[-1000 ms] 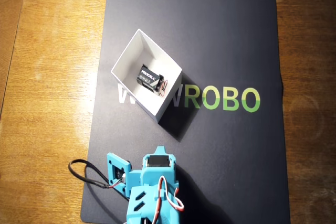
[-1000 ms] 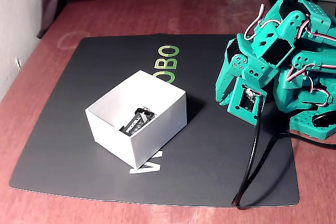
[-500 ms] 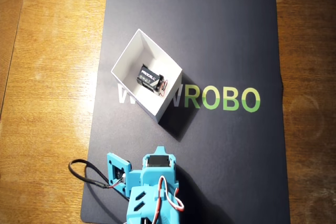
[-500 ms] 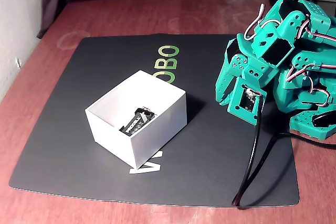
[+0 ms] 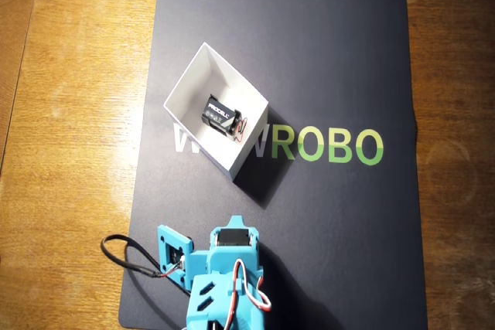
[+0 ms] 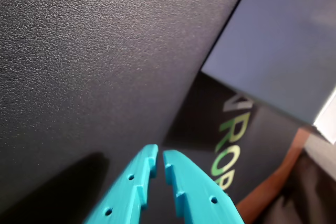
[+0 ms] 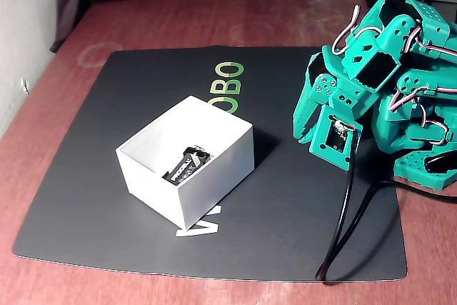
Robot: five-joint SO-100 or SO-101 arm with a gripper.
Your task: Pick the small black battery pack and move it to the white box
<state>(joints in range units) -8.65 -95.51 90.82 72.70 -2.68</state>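
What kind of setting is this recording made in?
Probably a hobbyist's desk setup: a wooden table with a black printed mat, a 3D-printed-looking teal arm with exposed wires, and a white box holding a battery pack.

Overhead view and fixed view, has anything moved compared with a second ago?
Nothing visibly changed. The small black battery pack lies inside the square white box on the dark mat, and the folded turquoise arm's gripper stays nearly closed and empty, away from the box.
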